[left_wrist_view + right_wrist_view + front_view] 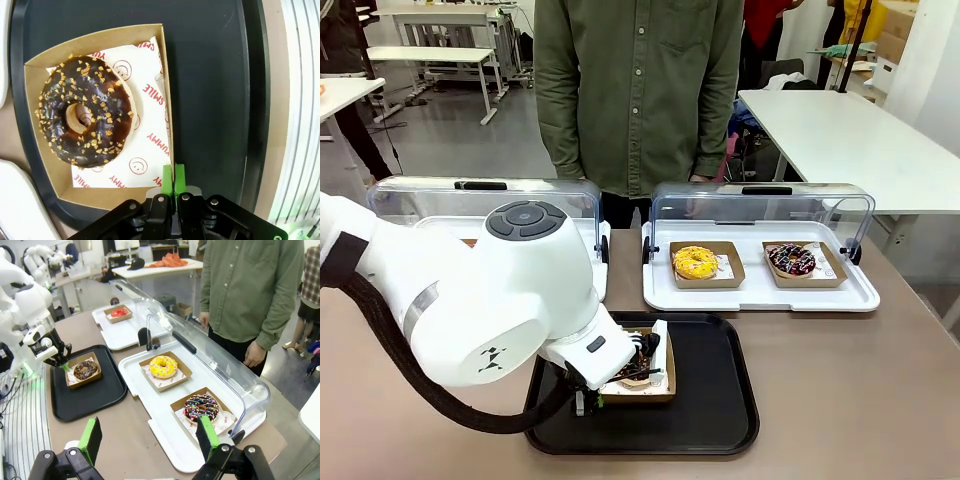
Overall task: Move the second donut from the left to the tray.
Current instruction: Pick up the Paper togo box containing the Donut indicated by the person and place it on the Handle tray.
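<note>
The second donut from the left (82, 117), dark chocolate with golden sprinkles, lies in its brown cardboard holder (52, 65) on the black tray (210, 75). My left gripper (173, 180) is shut on the holder's side wall, green pads pressed together over the cardboard edge. From the front, that donut (642, 362) sits on the left half of the tray (715, 400), with the left gripper (588, 392) at the holder's near left corner under the big white wrist. My right gripper (149, 440) is open and holds nothing, well back from the tray (95, 395) and donut (86, 369).
A white display tray (760, 292) with its clear lid raised holds a yellow donut (695, 262) and a dark donut with pink and white sprinkles (792, 259). A second lidded display tray (120, 335) holds a red donut (119, 312). A person in a green shirt (640, 90) stands across the table.
</note>
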### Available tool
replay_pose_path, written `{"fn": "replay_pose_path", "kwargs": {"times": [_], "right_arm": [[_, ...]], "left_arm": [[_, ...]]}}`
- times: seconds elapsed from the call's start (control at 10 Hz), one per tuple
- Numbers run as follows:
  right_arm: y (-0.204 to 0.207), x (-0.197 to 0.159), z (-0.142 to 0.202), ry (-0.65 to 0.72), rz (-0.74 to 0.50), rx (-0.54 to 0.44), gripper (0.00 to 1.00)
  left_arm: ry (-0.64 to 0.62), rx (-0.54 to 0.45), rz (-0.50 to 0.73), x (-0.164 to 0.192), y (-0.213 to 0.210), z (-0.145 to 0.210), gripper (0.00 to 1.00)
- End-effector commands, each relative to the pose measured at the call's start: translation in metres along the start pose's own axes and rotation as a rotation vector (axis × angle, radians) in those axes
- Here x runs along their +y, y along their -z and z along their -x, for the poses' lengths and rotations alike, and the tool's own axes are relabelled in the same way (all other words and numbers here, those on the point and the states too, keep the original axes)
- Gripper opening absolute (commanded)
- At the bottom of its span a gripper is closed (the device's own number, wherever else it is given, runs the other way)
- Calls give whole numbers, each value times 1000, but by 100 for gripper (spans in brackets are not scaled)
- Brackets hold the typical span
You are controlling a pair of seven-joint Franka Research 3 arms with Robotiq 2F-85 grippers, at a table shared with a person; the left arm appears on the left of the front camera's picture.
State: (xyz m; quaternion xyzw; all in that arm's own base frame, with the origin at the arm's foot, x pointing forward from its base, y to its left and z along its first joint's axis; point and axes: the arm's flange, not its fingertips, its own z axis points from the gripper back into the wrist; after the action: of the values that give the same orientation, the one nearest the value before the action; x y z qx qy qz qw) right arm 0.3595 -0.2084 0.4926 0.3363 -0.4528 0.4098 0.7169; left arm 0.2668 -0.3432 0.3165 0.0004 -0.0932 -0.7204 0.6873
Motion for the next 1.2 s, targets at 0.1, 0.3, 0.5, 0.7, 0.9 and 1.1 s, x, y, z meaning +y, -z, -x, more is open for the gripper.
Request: {"fn": "replay_pose_path", "kwargs": {"times": [0.1, 0.3, 0.5, 0.7, 0.9, 1.1], "right_arm": [[0, -2, -2, -28, 4, -30, 100], [0, -2, -2, -28, 4, -30, 100], [0, -2, -2, -28, 4, -30, 100], [0, -2, -2, -28, 4, -30, 100], [0, -2, -2, -28, 4, -30, 100], [0, -2, -2, -28, 4, -30, 100]], "left_arm": [[6, 13, 20, 3, -9, 4, 60], [1, 16, 20, 5, -20, 4, 64], [3, 2, 18, 10, -41, 5, 100], [18, -10, -26, 13, -65, 1, 100], [31, -5, -30, 17, -74, 0, 100], [9, -11, -43, 13, -72, -5, 100]]}}
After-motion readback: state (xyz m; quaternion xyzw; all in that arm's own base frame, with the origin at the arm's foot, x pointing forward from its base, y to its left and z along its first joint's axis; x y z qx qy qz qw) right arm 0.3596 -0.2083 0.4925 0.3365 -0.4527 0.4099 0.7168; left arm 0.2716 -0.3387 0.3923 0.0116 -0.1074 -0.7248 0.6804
